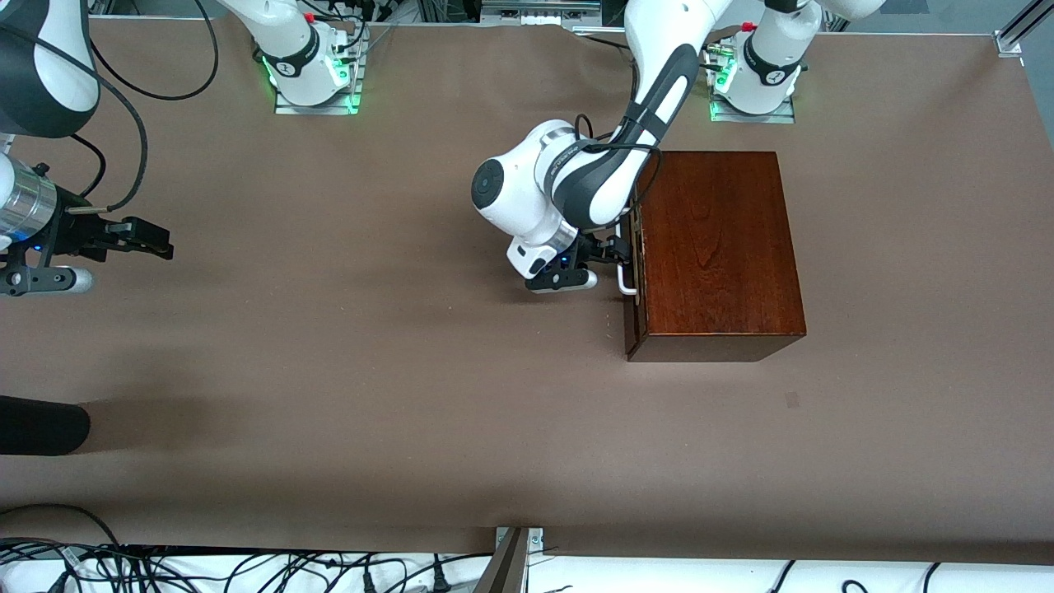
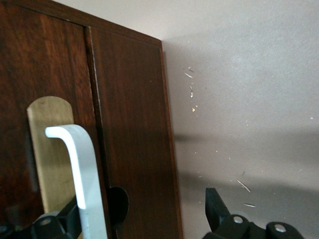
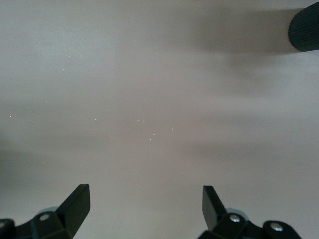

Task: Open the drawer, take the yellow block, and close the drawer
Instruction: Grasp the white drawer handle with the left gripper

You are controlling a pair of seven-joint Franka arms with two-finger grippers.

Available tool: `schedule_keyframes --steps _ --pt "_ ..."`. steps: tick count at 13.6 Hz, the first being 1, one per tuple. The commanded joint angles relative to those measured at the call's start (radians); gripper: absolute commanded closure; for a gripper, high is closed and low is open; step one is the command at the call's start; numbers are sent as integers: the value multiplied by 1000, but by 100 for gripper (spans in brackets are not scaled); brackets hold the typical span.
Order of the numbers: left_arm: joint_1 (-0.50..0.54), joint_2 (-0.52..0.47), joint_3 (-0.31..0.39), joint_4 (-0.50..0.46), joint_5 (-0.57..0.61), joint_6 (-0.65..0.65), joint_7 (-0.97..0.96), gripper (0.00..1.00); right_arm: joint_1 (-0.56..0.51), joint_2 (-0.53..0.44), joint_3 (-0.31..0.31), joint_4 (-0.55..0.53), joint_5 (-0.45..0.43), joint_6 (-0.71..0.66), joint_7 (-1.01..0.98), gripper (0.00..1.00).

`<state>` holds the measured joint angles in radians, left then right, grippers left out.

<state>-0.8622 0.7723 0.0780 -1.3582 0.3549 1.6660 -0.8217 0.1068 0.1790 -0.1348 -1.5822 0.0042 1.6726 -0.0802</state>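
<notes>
The glossy dark mahogany box (image 1: 716, 247) stands toward the left arm's end of the table. Its drawer (image 2: 45, 64) is pushed fully in, and the white U-shaped handle (image 1: 627, 281) sticks out of the front. My left gripper (image 1: 616, 251) is at that front and open. The handle (image 2: 82, 169) lies between the fingers, close to one finger (image 2: 62, 221), while the other finger (image 2: 218, 206) hangs over the bare table beside the box. My right gripper (image 1: 156, 240) waits open above the table at the right arm's end, with nothing between its fingertips (image 3: 145, 199). The yellow block is hidden.
A brass plate (image 2: 47, 149) backs the handle on the drawer front. A black rounded object (image 1: 41, 424) lies at the table's edge on the right arm's end, and it also shows as the black rounded object (image 3: 304, 30) in the right wrist view. The brown table cover (image 1: 370, 371) spreads in front of the drawer.
</notes>
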Motion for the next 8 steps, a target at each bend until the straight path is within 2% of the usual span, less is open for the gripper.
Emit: schedule_keyframes --steps 1,5,8 --pt "2 -7 -4 -10 24 8 10 0 2 7 1 10 -12 -1 8 0" --pt "0 -7 -24 2 -22 12 4 0 4 7 1 10 -12 -1 10 0" --pt "0 -4 -30 8 -114 136 -10 0 4 4 3 13 -1 -1 11 0"
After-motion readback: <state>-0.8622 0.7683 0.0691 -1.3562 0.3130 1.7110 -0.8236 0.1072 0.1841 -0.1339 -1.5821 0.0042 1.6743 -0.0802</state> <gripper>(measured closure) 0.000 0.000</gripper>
